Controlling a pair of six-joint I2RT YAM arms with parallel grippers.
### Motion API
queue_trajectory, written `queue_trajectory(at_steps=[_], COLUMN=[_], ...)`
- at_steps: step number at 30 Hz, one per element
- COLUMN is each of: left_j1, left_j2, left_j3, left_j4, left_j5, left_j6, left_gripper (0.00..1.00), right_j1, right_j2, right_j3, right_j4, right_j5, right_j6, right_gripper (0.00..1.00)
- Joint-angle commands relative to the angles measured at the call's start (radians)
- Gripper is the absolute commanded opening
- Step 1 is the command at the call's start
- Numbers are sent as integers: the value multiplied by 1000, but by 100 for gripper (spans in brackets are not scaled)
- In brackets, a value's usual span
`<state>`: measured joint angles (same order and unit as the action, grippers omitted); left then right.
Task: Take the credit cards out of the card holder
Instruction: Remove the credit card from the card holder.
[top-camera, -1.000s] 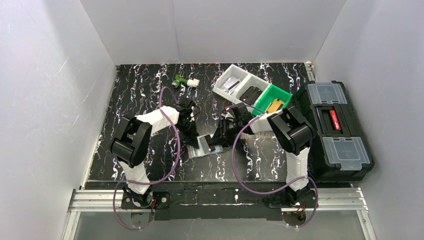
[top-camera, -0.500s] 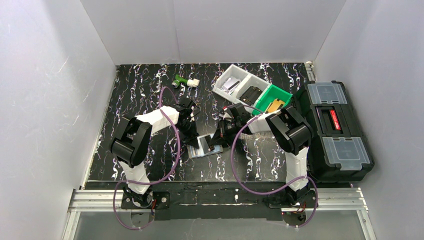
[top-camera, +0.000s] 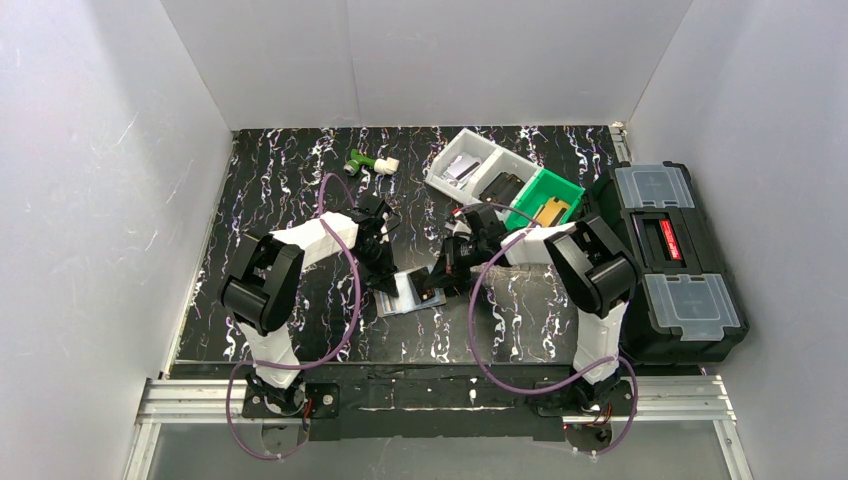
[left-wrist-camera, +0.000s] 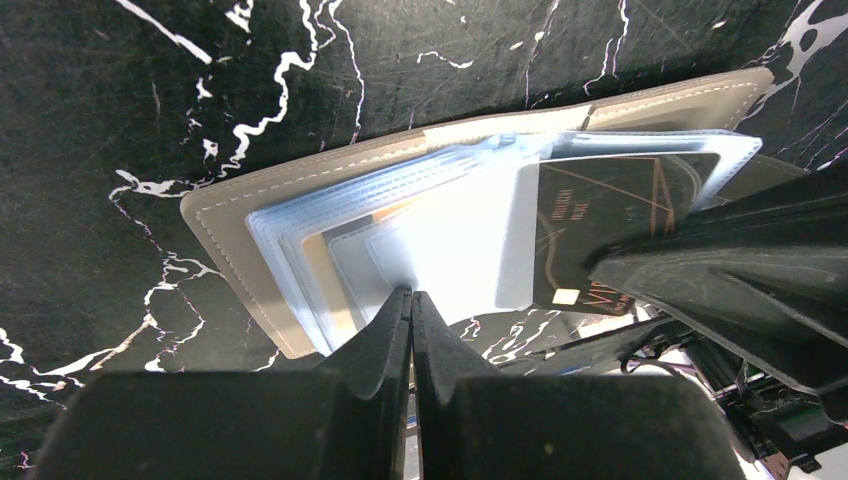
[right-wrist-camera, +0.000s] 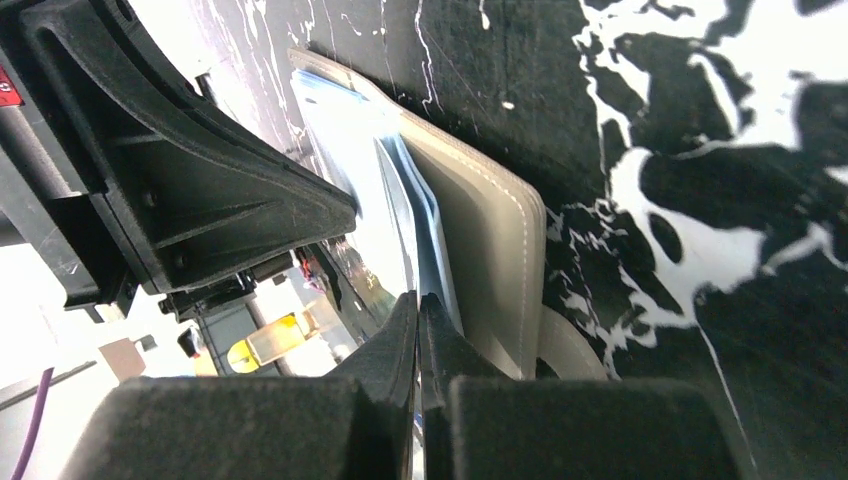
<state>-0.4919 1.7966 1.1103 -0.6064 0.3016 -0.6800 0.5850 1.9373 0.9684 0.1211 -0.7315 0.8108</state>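
Observation:
The card holder lies open on the black marbled table, its grey cover and clear bluish sleeves spread flat. A dark credit card with thin orange lines sticks partly out of the right-hand sleeve. My left gripper is shut, its tips pressing down on the middle sleeves. My right gripper is shut at the holder's right edge, pinching the thin edge of the dark card next to the sleeves. Other cards show only as pale edges inside the sleeves.
A white bin and a green bin stand behind the right arm. A black toolbox takes up the right edge. A small green and white object lies at the back. White walls close in three sides.
My right gripper's jaws have closed at the holder's right edge, and that arm's elbow has shifted slightly right. The left gripper and the holder have stayed put.

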Motion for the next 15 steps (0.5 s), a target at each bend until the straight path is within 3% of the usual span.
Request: queue_trajectory(at_steps=[1,15], left_j1=[1,1], left_j2=[53,33], left_j3=[-59,-12], left_j4=[-17,-39], left_j5=[-139,-130], left_j6=[36,47], left_gripper=[0,0], right_j1=[-30,-50], right_j2=[-57,-195], right_j3=[-20,4], right_j4=[-90,-204], right_j5=[85,108], right_j6=[-55,-80], right_gripper=[1,1])
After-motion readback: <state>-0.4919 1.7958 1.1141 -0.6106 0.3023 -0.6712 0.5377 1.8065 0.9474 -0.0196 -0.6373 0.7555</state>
